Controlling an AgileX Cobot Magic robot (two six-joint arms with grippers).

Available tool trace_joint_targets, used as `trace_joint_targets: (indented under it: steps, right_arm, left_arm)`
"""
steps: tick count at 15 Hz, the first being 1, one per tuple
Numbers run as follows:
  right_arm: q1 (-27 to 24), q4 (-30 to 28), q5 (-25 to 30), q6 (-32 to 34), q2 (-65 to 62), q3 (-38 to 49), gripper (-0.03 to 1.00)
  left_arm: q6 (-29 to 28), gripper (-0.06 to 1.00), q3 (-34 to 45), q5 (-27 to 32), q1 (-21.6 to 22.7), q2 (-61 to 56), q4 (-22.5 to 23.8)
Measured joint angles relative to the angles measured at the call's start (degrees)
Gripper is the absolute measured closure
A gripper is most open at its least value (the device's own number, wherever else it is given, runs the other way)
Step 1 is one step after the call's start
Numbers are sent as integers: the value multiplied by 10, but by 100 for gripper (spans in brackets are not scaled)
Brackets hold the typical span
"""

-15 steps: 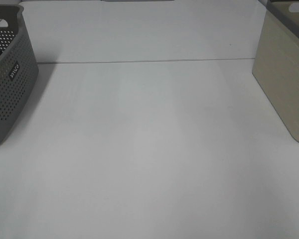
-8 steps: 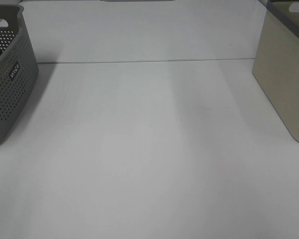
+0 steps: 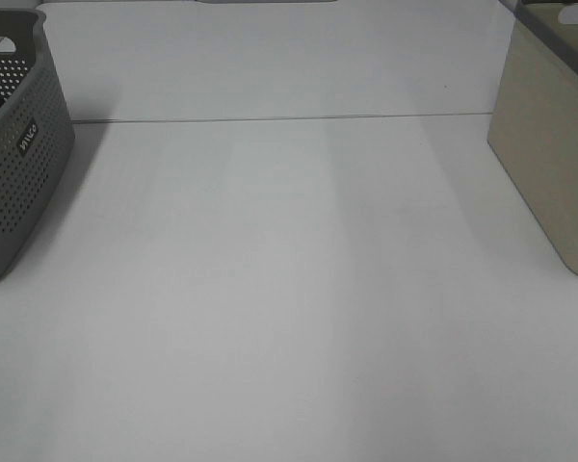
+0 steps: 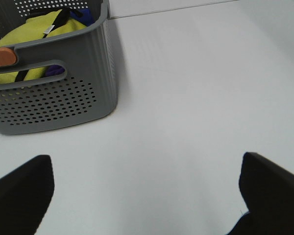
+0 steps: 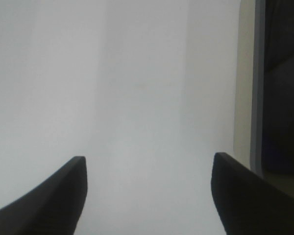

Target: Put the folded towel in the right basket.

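Observation:
No folded towel lies on the white table [image 3: 289, 289] in any view. The right basket [image 3: 549, 164] is beige with a dark rim and stands at the table's right edge. It also shows in the right wrist view [image 5: 245, 88], where its inside is dark and nothing can be made out in it. My right gripper [image 5: 148, 157] is open and empty above bare table beside that basket. My left gripper [image 4: 144, 157] is open and empty over bare table, a little way from the grey basket. Neither gripper shows in the exterior high view.
A grey perforated basket [image 3: 14, 164] stands at the left edge. In the left wrist view this basket [image 4: 63, 93] holds yellow cloth [image 4: 34, 29], something blue and an orange piece [image 4: 2, 57]. A seam [image 3: 270, 119] crosses the table at the back.

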Motion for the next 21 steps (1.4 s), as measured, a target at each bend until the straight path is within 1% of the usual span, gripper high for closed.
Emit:
trace_joint_targets:
  steps: [3,4,7,9,10,11,12,13,16,19,21]
  right_arm:
    - [0,0,0,0,-152,227,29]
    - [0,0,0,0,-178,258,29]
    - [0,-11,-1,-1,-333,454,29]
    - [0,-34,-3,-2,-439,539,29]
    - [0,-48,-5,-2,-495,560,29]
    - [0,-52,-11,-2,-517,562,29]
    - [0,-60,-30,-2,-572,564,29]
    - [0,-64,-73,-2,-672,583,29]
    - [0,-66,-84,-4,-797,590,29]
    - [0,-68,-85,-3,-849,591,29]
    - [0,-68,-86,-3,-842,591,29]
  left_arm:
    - [0,-3,0,0,0,0,0]
    - [0,-3,0,0,0,0,0]
    - [0,-3,0,0,0,0,0]
    - [0,-3,0,0,0,0,0]
    - [0,-3,0,0,0,0,0]
    - [0,-3,0,0,0,0,0]
    - [0,-3,0,0,0,0,0]
    - [0,-3,0,0,0,0,0]
    - [0,-3,0,0,0,0,0]
    - [0,-3,0,0,0,0,0]
    - [0,-3,0,0,0,0,0]
